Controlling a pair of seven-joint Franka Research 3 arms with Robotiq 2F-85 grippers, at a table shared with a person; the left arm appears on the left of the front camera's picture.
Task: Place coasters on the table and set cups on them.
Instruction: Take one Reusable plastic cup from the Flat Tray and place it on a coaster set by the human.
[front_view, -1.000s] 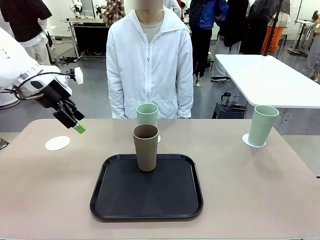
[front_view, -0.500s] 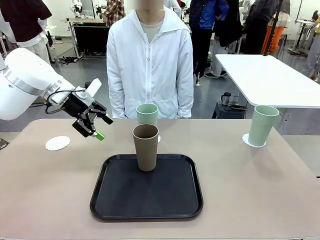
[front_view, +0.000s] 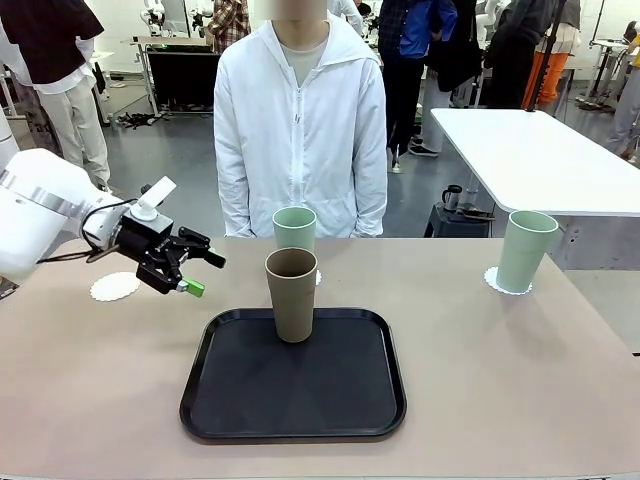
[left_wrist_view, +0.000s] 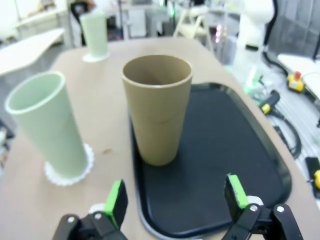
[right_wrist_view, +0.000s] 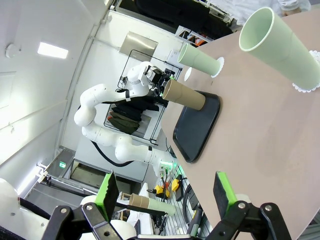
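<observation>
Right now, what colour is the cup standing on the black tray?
Tan-brown cup on the tray; the left wrist view shows it best.

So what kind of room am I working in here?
Probably a robotics lab or demo hall: another white robot arm at a bench, white-topped worktables on a grey floor, and onlookers behind the person in a white jacket.

We note the left arm (front_view: 40, 210) as a glossy white, rounded shell with a thin black cable looping by the wrist and a small white block mounted above the black two-finger left gripper (front_view: 200, 273), whose fingers (left_wrist_view: 116, 202) end in bright green pads on black links with silver screw heads. The right gripper (right_wrist_view: 162, 197) matches: black links, silver screws, green pads. The person (front_view: 300, 130) wears a white zip-front hooded jacket over a pale top.
</observation>
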